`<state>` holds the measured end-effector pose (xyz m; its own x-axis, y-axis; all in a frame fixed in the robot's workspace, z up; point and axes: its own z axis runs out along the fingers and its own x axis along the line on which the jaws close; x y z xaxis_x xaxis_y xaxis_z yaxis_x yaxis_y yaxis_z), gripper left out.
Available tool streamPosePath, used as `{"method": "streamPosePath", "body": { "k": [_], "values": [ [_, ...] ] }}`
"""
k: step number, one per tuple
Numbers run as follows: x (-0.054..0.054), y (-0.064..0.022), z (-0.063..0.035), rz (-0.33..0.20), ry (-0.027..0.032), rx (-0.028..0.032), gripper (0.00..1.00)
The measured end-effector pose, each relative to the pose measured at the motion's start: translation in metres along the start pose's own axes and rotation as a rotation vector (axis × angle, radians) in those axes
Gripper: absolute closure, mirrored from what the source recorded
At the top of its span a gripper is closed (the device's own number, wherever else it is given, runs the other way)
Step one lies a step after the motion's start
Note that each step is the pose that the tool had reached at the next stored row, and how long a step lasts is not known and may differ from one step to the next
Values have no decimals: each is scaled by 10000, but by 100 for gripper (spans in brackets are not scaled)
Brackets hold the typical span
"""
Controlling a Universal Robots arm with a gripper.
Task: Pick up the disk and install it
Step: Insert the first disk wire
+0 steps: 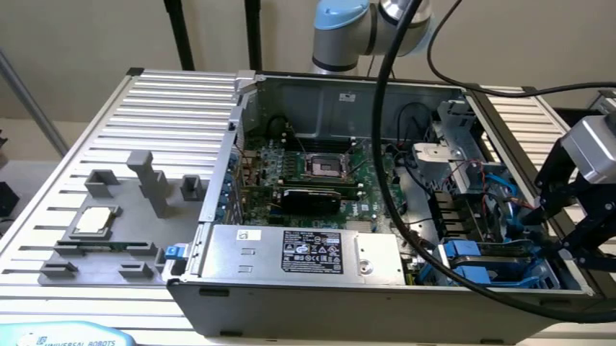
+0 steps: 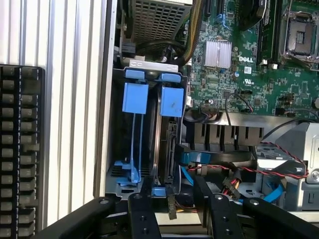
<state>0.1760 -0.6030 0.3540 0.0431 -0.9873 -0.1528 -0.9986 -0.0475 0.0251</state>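
The disk (image 2: 165,147) stands on edge in a slot of the blue drive cage (image 2: 130,172) at the corner of the open computer case (image 1: 318,249). Its blue front tab (image 2: 172,102) sits beside a second blue tab (image 2: 135,97). My gripper (image 2: 178,214) hovers over the cage's end with its black fingers (image 2: 142,216) spread apart and nothing clamped between them. A thin dark strip hangs in the gap. In the exterior view the gripper (image 1: 566,241) is at the case's right wall, over the blue cage (image 1: 478,263).
Red and blue cables (image 2: 259,172) run beside the cage. The motherboard (image 1: 308,173) and power supply (image 1: 308,252) lie inside the case. At the exterior view's left, a grey fixture (image 1: 144,187) holds a small square chip (image 1: 97,220). A black ribbed block (image 2: 20,149) lies outside the case wall.
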Motion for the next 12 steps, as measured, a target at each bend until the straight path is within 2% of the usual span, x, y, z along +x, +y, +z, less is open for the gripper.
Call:
{"method": "streamPosePath", "body": {
  "k": [6,12],
  "values": [
    [55,48,-8,-96,-9,-14,55],
    [38,72,-1,-296,-10,-45,55]
  ]
}}
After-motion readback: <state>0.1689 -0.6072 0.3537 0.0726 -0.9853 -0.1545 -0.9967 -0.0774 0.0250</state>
